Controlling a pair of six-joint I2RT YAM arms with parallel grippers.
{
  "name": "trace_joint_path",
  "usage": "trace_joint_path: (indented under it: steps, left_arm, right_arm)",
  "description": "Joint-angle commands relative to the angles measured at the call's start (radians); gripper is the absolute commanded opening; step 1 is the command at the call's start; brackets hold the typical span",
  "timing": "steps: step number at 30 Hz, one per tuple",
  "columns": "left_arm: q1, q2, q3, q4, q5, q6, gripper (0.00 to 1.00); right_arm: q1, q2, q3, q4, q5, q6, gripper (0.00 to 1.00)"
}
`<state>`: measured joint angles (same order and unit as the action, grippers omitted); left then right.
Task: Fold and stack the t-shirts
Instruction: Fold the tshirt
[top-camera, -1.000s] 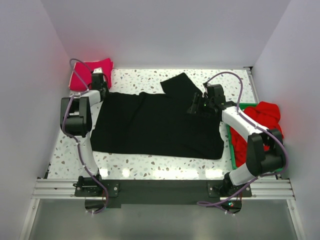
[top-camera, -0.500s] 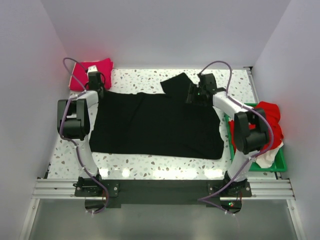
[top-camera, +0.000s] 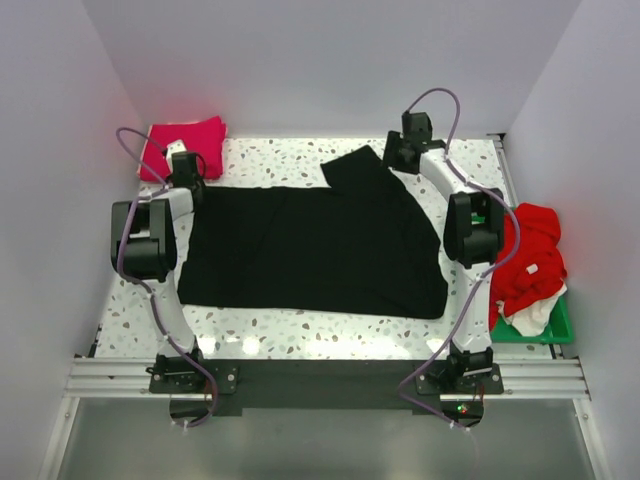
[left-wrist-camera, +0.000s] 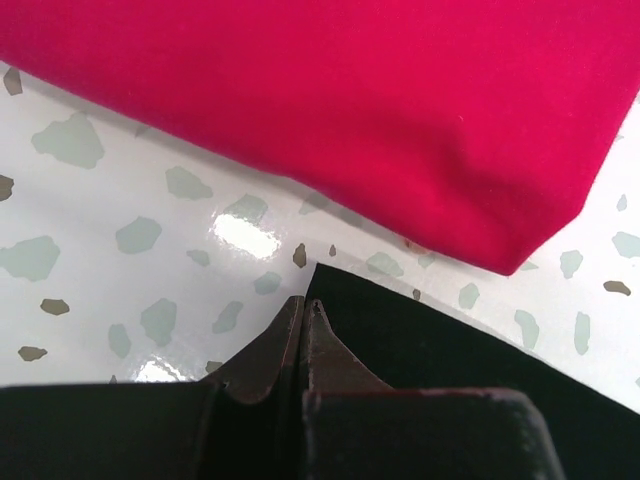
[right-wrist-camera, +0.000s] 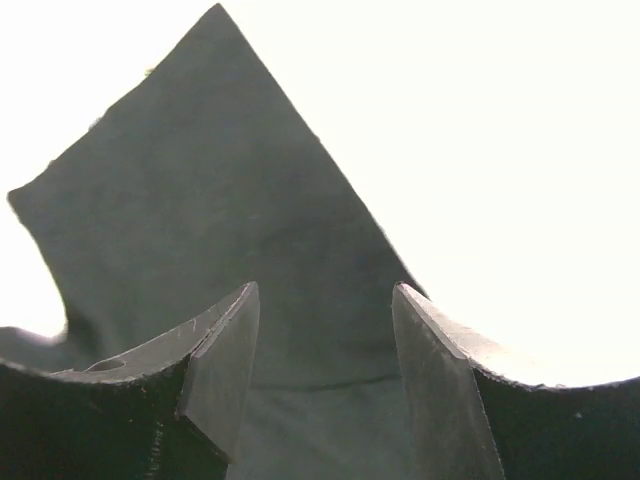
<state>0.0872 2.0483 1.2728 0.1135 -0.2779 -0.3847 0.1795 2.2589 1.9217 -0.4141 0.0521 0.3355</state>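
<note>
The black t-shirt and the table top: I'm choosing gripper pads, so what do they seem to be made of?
Black t-shirt: soft, matte knit cloth, probably cotton; it lies limp with shallow wrinkles and no sheen.
Table top: hard and glossy, terrazzo-like stone or a laminate print, I cannot tell which; grey flecks on white, with lamp glare mirrored.

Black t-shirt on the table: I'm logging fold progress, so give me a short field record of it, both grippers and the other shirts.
black t-shirt: spread flat on the table, one sleeve angled toward the far edge
left gripper: shut, tips at the shirt's far-left corner; a pinch on cloth is not certain
right gripper: open, above that sleeve, holding nothing
magenta-pink t-shirt: folded, far-left corner, apart from the black one
red t-shirt and white t-shirt: heaped in the green tray at the right
</note>
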Motion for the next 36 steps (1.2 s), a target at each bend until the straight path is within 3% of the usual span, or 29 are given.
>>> trace_joint_path:
  steps: [1, 14, 20, 32, 36]
  left_arm:
    - [0.009, -0.066, -0.006, 0.066, -0.03, -0.016, 0.0]
    - [0.009, -0.073, -0.009, 0.077, 0.0, -0.017, 0.0]
    - [0.009, -0.083, -0.009, 0.08, 0.014, -0.02, 0.0]
    - [0.017, -0.099, 0.002, 0.094, 0.02, -0.025, 0.0]
    - [0.028, -0.094, 0.014, 0.098, 0.029, -0.032, 0.0]
  right_arm:
    - [0.002, 0.062, 0.063, -0.069, 0.069, -0.038, 0.59]
    - [-0.003, 0.194, 0.174, -0.127, 0.066, -0.044, 0.56]
    - [-0.003, 0.208, 0.197, -0.133, 0.031, -0.038, 0.45]
    - [-0.002, 0.231, 0.324, -0.173, 0.057, -0.049, 0.0]
    - [-0.005, 0.202, 0.33, -0.14, 0.072, -0.05, 0.0]
